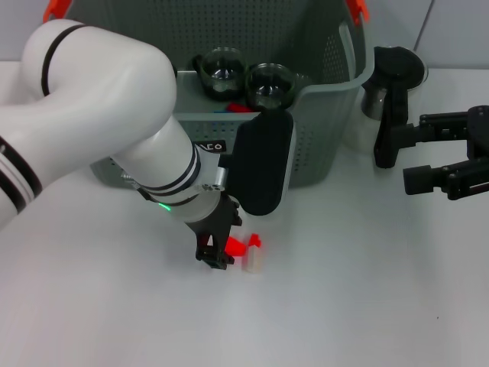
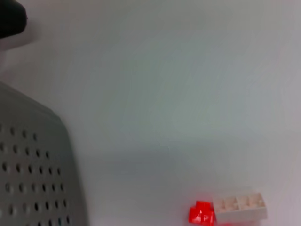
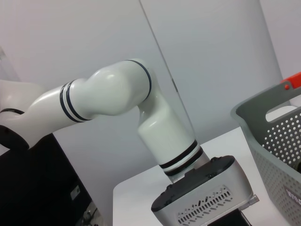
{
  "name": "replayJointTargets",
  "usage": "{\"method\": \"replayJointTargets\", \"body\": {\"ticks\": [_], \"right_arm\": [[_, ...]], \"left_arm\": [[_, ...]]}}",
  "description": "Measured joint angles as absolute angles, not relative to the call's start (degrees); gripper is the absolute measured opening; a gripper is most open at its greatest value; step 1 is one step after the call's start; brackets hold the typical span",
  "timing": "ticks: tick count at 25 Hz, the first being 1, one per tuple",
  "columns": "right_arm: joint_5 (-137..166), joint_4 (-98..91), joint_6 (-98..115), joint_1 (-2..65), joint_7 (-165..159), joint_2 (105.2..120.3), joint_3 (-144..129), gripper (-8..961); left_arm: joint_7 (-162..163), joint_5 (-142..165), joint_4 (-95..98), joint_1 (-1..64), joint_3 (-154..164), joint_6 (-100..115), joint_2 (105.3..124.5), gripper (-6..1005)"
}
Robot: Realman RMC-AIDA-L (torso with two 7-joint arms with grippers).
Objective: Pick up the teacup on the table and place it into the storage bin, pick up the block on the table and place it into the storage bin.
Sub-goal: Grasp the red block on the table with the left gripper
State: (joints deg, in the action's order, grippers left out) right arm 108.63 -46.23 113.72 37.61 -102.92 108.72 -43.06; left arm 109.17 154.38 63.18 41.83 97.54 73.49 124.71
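The block point(image 1: 250, 253), a red piece joined to a white one, lies on the white table in front of the storage bin point(image 1: 321, 145). It also shows in the left wrist view as the block point(image 2: 228, 211). My left gripper point(image 1: 215, 251) is down at the table, right beside the block's red end. Two glass teacups point(image 1: 221, 65) point(image 1: 269, 82) sit inside the bin. Another glassy cup with a dark top point(image 1: 376, 95) stands on the table just right of the bin. My right gripper point(image 1: 401, 153) hovers next to it, fingers apart and holding nothing.
A small red piece point(image 1: 238, 109) lies in the bin below the teacups. The bin's perforated wall point(image 2: 33, 179) is close to the left wrist. The bin's rim with its orange clip point(image 3: 292, 80) and my left arm point(image 3: 155, 127) fill the right wrist view.
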Motion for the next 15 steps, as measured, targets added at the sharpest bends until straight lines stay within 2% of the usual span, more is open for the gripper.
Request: {"method": "replayJointTargets", "body": {"ticks": [1,12,15], "right_arm": [[108.6,-46.2,113.7,37.6,-102.9,108.72,-43.1,941],[108.6,-46.2,113.7,37.1,-102.2,108.86,-42.9,941],[108.6,-46.2,113.7,37.0,-102.2,108.94,-42.9,941]], "left_arm": [[109.2,154.4,62.7,42.1,97.6,73.4,124.68,655],[109.5,154.5,60.8,43.4,97.8,72.8,124.65,563],[109.6,154.5,60.7,43.4,97.8,72.7,124.63,565]]}}
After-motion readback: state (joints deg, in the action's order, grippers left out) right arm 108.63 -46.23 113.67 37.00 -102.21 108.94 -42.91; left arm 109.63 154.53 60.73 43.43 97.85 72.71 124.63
